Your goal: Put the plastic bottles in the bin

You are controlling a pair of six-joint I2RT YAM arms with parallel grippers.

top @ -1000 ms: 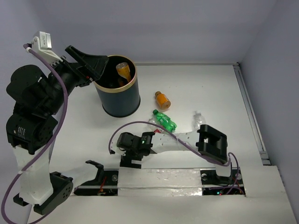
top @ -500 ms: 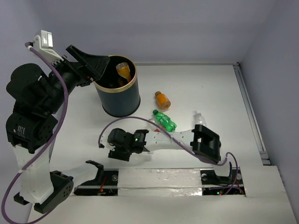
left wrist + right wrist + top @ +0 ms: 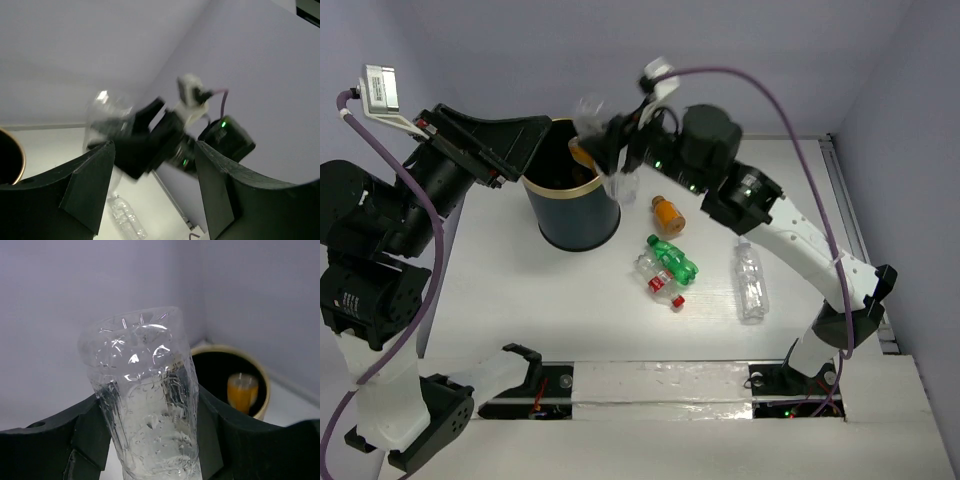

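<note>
My right gripper [image 3: 610, 145] is shut on a clear plastic bottle [image 3: 618, 183] and holds it tilted in the air by the right rim of the dark bin [image 3: 570, 215]. In the right wrist view the bottle [image 3: 150, 400] fills the gap between the fingers [image 3: 87, 430], with the bin's gold rim [image 3: 262, 377] behind. An orange-filled bottle [image 3: 582, 152] stands inside the bin; it also shows in the right wrist view [image 3: 242, 390]. My left gripper [image 3: 525, 140] is open and empty beside the bin's left rim.
On the table lie an orange-filled bottle [image 3: 668, 214], a green bottle [image 3: 672, 258], a clear bottle with a red label [image 3: 658, 279] and red cap [image 3: 677, 301], and a clear bottle [image 3: 750, 282], also in the left wrist view [image 3: 125, 217].
My right arm has swung up from low over the table's front to the bin's rim, now with a clear bottle in its gripper. My left arm shifted slightly left.
</note>
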